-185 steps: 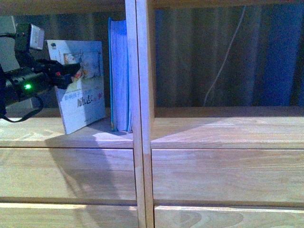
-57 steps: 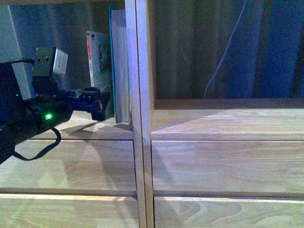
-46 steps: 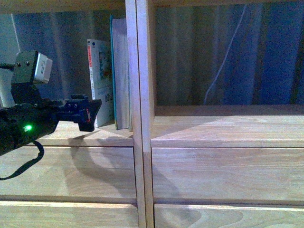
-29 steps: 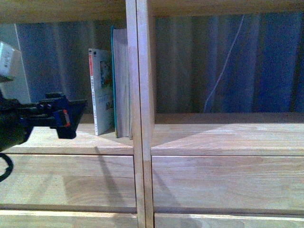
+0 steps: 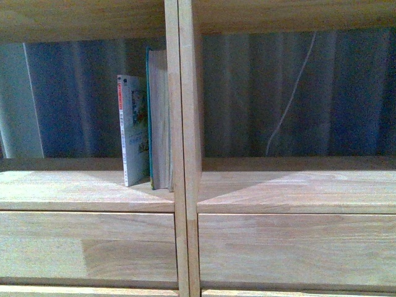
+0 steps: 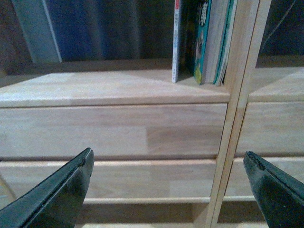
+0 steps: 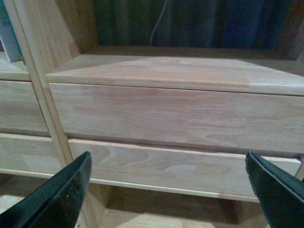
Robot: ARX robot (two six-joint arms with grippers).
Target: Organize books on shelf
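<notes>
Two books stand upright in the left compartment of the light wood shelf (image 5: 86,189), against its middle divider. The thin white paperback (image 5: 132,136) with a red-topped spine is on the left, the thicker teal-covered book (image 5: 159,117) beside it. The left wrist view shows both, the white paperback (image 6: 177,42) and the teal book (image 6: 211,38), well beyond my left gripper (image 6: 168,161), which is open and holds nothing, in front of the drawer fronts. My right gripper (image 7: 168,164) is open and empty too, facing the right column's drawers. Neither arm shows in the front view.
The shelf's middle divider (image 5: 184,148) splits the two columns. A right compartment (image 5: 297,185) holds no books. A white cable (image 5: 291,86) hangs before dark curtains behind the shelf. Drawer fronts (image 7: 175,114) lie below the compartments.
My left arm has drawn back out of the front view, leaving the white paperback upright beside the teal book. The front camera's view has shifted up the shelf.
</notes>
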